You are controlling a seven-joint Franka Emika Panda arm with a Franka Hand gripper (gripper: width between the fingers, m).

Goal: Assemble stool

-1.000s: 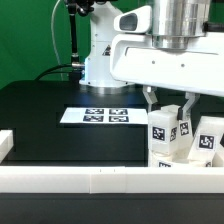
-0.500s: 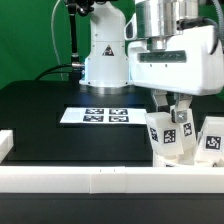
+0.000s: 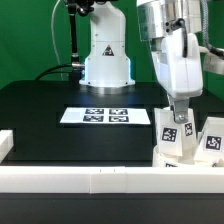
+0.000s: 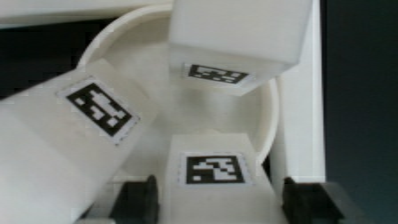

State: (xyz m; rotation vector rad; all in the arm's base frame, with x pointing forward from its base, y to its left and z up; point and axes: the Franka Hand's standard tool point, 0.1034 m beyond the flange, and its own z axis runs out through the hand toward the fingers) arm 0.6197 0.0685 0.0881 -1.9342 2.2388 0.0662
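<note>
Exterior view shows the tool (image 3: 179,116) pinching a leg (image 3: 174,133) upright, long axis vertical.

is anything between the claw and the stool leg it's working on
No. The claw is shut on the leg standing on the seat disc; nothing visible sits between them. Other legs stand beside it.

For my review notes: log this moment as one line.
stage: leg fitting | gripper: shut on stool leg | site: seat disc by rail wall | marker board: untouched
</note>
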